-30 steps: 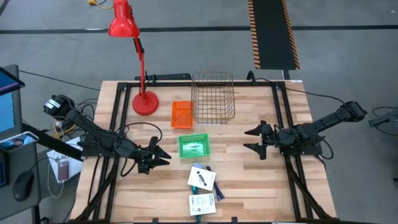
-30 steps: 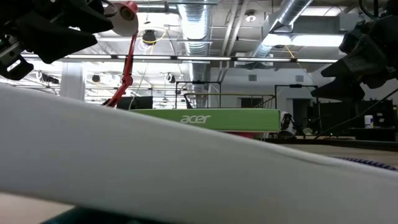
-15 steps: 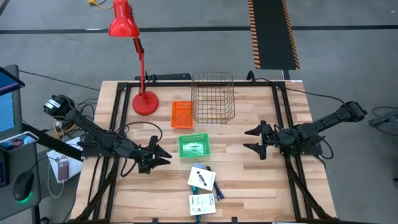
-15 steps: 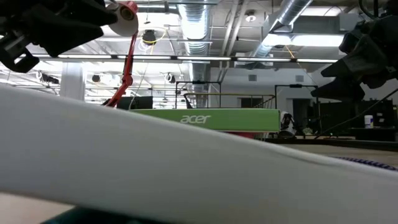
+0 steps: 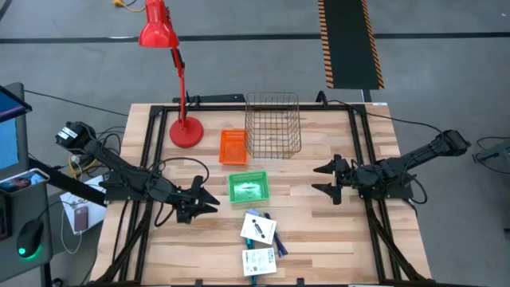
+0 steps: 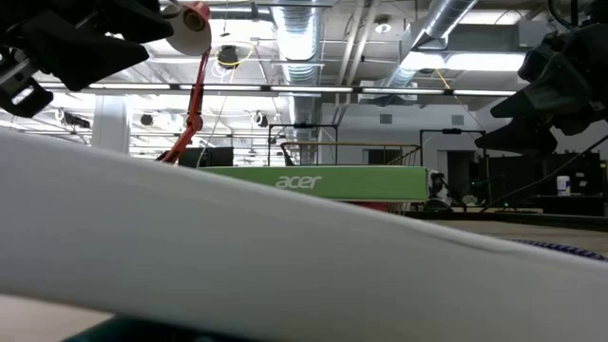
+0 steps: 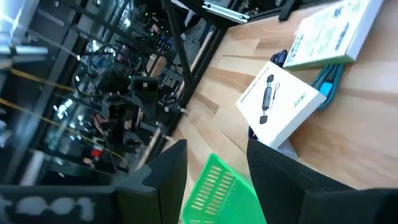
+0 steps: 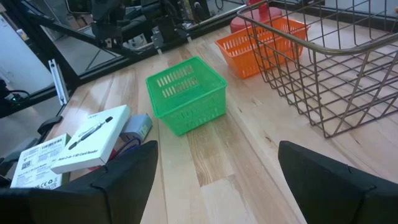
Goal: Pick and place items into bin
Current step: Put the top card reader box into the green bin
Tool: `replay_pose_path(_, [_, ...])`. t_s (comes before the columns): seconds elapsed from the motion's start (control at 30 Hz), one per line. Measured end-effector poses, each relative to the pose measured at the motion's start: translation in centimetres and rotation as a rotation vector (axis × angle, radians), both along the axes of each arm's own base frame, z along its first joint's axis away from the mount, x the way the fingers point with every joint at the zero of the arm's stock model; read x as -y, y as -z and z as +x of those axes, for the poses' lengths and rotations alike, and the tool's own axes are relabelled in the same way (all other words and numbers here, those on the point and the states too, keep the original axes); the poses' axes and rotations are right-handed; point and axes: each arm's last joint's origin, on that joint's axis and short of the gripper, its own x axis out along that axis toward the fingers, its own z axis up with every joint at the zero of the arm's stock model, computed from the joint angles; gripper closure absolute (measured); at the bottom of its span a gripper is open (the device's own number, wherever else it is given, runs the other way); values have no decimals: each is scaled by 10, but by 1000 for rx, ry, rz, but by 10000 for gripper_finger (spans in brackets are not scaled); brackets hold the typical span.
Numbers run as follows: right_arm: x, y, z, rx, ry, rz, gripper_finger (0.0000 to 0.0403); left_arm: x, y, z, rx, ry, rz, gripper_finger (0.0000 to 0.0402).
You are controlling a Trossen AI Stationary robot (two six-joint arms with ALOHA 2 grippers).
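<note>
Holding position since a second ago, the left gripper [image 5: 209,202] hovers at nine o'clock of the green bin [image 5: 248,188], fingers partly apart, empty. The right gripper [image 5: 323,181] waits at three, spread wide, empty. Card packs [image 5: 259,229] and braided cables lie unmoved at six.

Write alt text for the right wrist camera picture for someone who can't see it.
A green basket sits on a wooden table, between two white card packs and an orange basket beside a wire bin. The right end effector frames the view, fingers wide open and empty.
</note>
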Motion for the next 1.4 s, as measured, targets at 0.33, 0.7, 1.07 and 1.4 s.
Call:
replay_pose_path(0.33, [0,0,0,0,0,0,76,8,12,1,-94,28,-89,241])
replay_pose_path(0.7, [0,0,0,-1,0,0,76,44,34,28,-206,80,82,241])
replay_pose_path(1.07, [0,0,0,-3,0,-1,76,73,43,53,-237,131,186,241])
replay_pose_path(1.4, [0,1,0,-11,0,-4,76,72,44,55,-201,99,345,241])
